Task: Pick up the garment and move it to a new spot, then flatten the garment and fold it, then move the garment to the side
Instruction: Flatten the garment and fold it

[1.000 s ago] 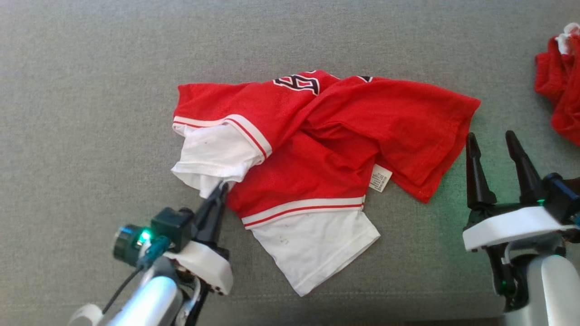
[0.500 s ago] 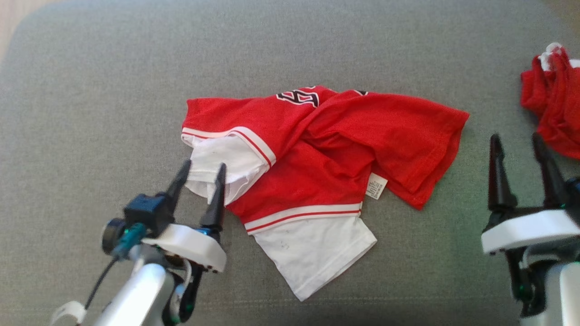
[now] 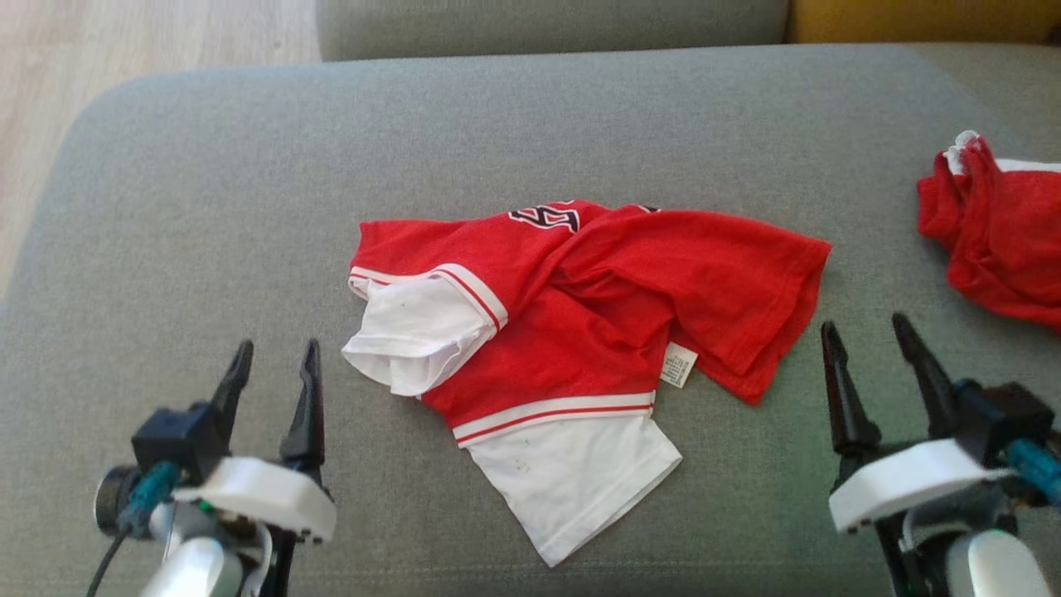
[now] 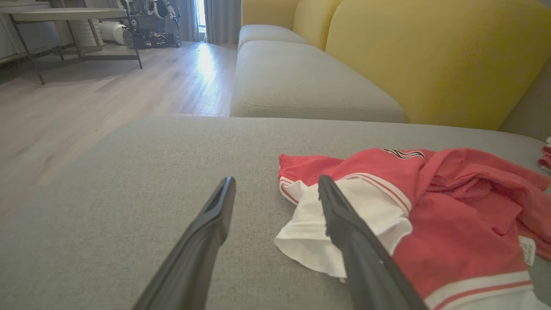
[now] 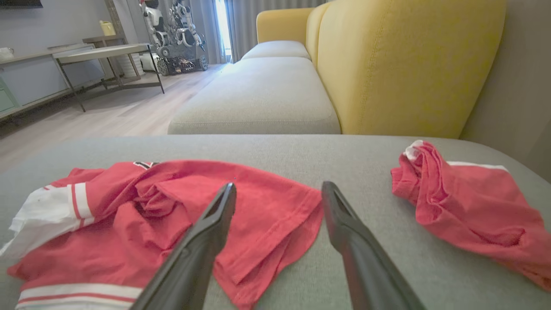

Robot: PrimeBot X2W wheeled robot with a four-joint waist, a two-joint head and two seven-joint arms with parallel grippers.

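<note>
A red jersey (image 3: 613, 282) with white sleeves and red-and-white trim lies crumpled in the middle of the grey cushion (image 3: 249, 207). It appears again in the left wrist view, jersey (image 4: 452, 206), and in the right wrist view, jersey (image 5: 172, 215). One white sleeve (image 3: 414, 336) bunches at its left, another white sleeve (image 3: 572, 481) spreads at its front. My left gripper (image 3: 275, 361) stands open at the lower left, apart from the left sleeve and holding nothing. My right gripper (image 3: 866, 340) stands open just right of the jersey's red hem, holding nothing.
A second red garment (image 3: 995, 249) lies bunched at the cushion's right edge, also in the right wrist view as garment (image 5: 465, 206). Beyond the cushion are another grey seat (image 5: 258, 99), a yellow backrest (image 5: 409, 64) and wooden floor (image 4: 86, 103) to the left.
My left gripper let go of the white sleeve, opened and drew back to the lower left. The head camera tilted up, so the whole scene slid down the picture.
</note>
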